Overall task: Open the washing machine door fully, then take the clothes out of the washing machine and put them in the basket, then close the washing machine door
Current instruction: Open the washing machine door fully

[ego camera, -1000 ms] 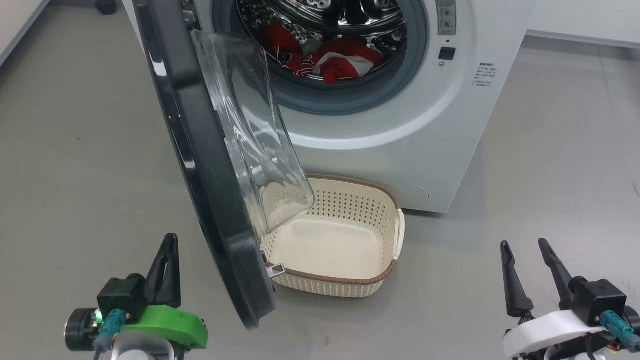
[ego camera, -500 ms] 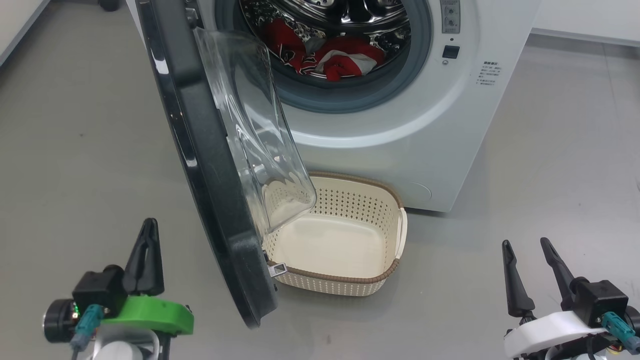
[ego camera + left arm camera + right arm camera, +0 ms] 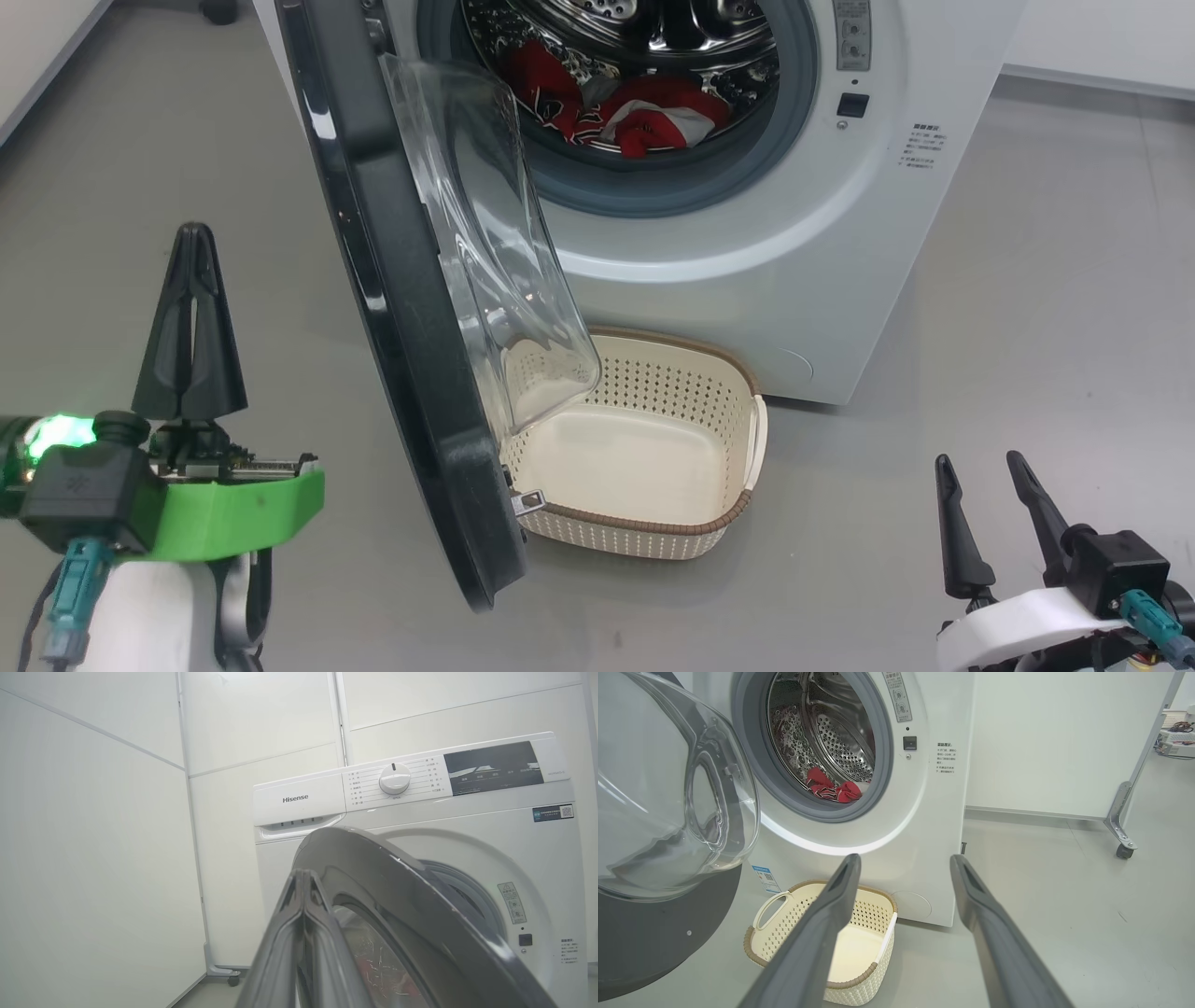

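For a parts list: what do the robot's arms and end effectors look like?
The left end effector has two long black tapering fingers on a bright green mount, with a black block, green light and teal plug. The right end effector has the same fingers on a white mount, with black block and teal plug.

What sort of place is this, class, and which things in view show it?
Likely a lab set up as a laundry corner: a washing machine with red clothes in its drum, a basket on the grey floor, and plain white wall panels on wheels.
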